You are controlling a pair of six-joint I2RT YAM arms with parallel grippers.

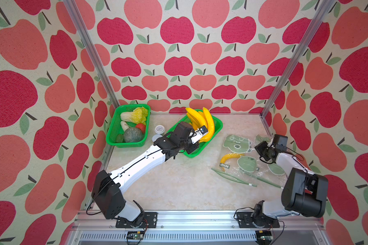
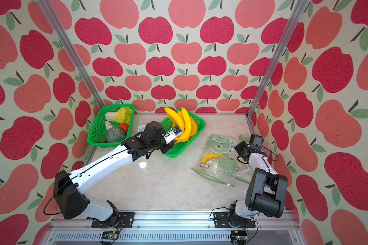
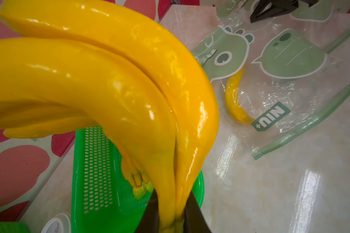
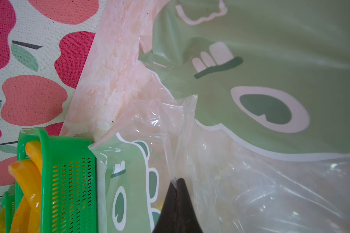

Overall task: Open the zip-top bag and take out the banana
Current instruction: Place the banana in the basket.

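At the far left, a veg basket (image 1: 115, 135) sits in the corner with a small white jar (image 1: 159, 129) just beside it. My left claw (image 3: 171, 219) is clamped on the stem end of a banana bunch (image 1: 203, 122), held over a second basket (image 1: 217, 124). Only the left wrist view shows my fingers (image 3: 194, 213) on either side of the stems.

The table (image 1: 179, 186) is pale marble, walled with apple-print cloth (image 1: 179, 63).

Further right the bag (image 1: 246, 167) lies flat with its zip strips apart. The banana (image 1: 226, 158) is inside it, at the left side.

My right claw (image 4: 177, 182) is closed, pinching the bag's film. The right wrist view shows that pinch; the top views hide it. The banana lies across the bag from this claw, well apart from it.
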